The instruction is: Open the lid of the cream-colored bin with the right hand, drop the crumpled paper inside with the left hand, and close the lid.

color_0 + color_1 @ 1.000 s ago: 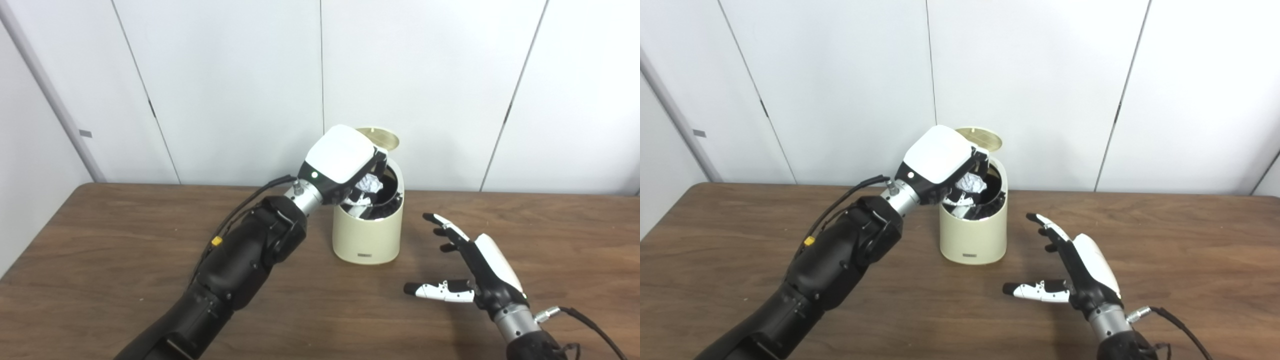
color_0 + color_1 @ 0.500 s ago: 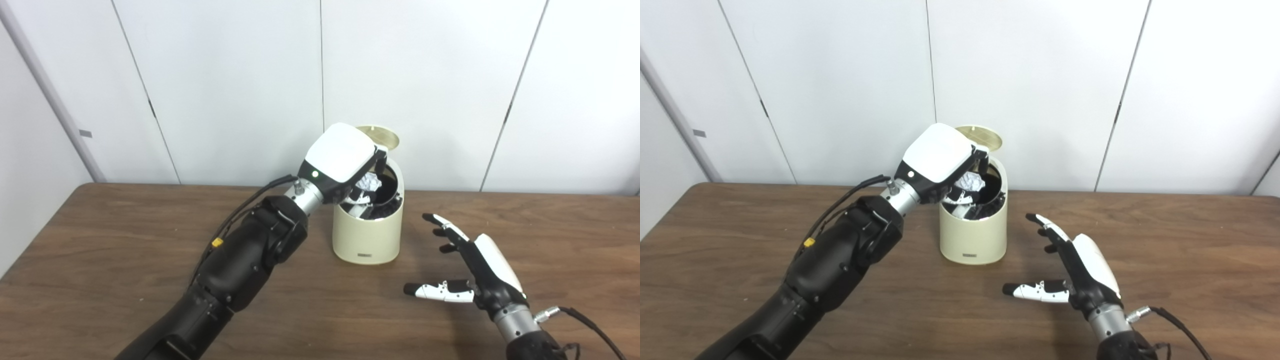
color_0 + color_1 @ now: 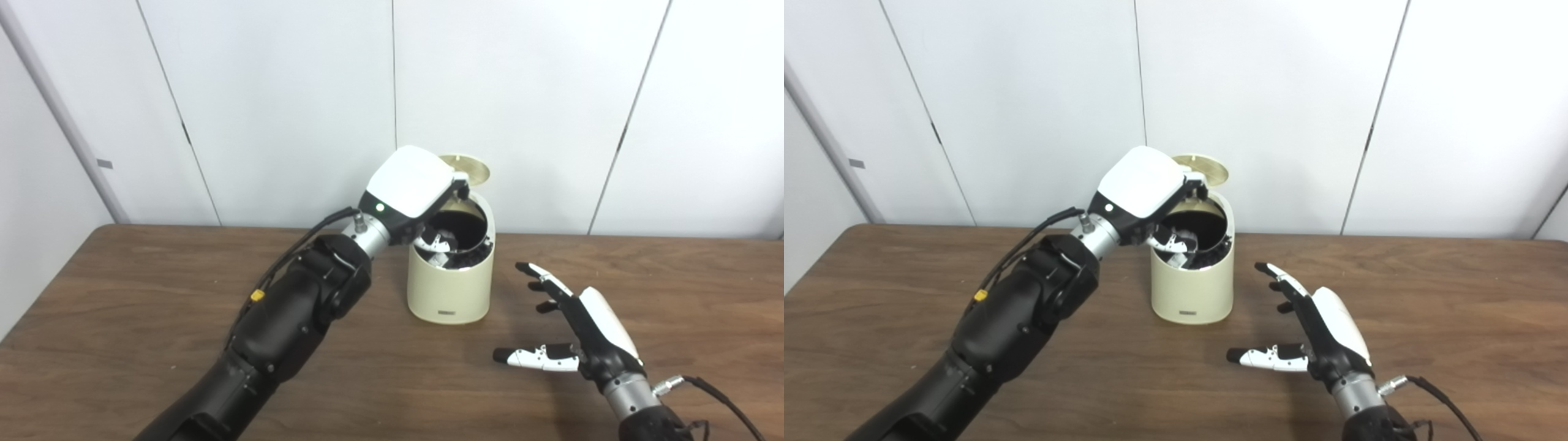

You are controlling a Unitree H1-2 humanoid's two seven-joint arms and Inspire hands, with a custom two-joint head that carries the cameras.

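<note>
The cream-colored bin (image 3: 450, 293) stands in the middle of the table with its round lid (image 3: 471, 168) tipped up at the back. Its mouth looks dark inside. My left hand (image 3: 409, 191) hovers over the bin's left rim with its fingers (image 3: 436, 240) apart and pointing down into the opening, holding nothing that I can see. The crumpled paper does not show in either view. My right hand (image 3: 579, 324) is open and empty, palm to the left, just above the table to the right of the bin and apart from it.
The brown wooden table (image 3: 122, 306) runs wide on both sides of the bin. A white panelled wall (image 3: 275, 92) stands close behind the bin. A cable (image 3: 716, 392) trails from my right wrist.
The crumpled paper was held in my left hand over the bin's mouth and is now out of sight. The left hand has opened and shifted a little up and to the left. The right hand has barely moved.
</note>
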